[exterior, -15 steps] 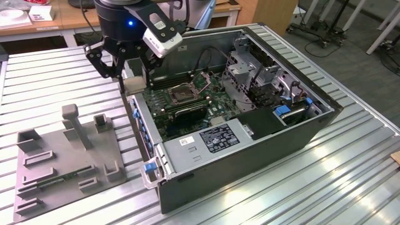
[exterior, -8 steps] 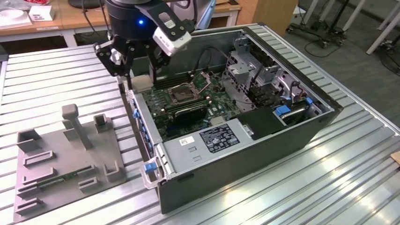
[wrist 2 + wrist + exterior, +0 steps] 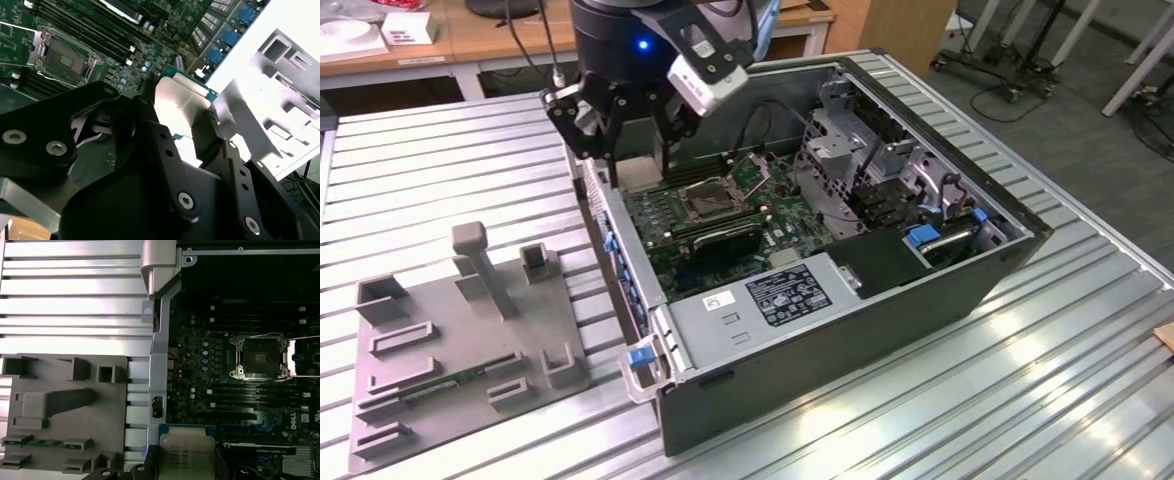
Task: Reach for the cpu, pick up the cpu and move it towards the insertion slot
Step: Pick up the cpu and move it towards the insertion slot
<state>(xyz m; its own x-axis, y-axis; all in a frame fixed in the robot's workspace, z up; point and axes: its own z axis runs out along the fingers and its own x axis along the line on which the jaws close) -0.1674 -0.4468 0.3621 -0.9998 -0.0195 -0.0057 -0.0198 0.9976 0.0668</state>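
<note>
Second wrist view: the gripper (image 3: 182, 122) is closed on the cpu (image 3: 181, 102), held above the motherboard by two opposite edges. The insertion slot (image 3: 62, 59) lies toward ten o'clock; carrying it there level and slowly should keep the chip from slipping.

The work surface is a metal table (image 3: 440, 180) made of long ribbed aluminium profiles, silver and shiny, with bright reflections from the room light. Behind the table's far edge stands a wooden desk (image 3: 480, 40) in a light brown colour, and dark cables (image 3: 520, 45) hang over its front. On this desk lie some white boxes (image 3: 403, 27). Beyond the table's far right corner the floor (image 3: 1081, 110) is grey, and there stand a black wheeled base (image 3: 987, 70) and white frame legs (image 3: 1147, 60).
</note>
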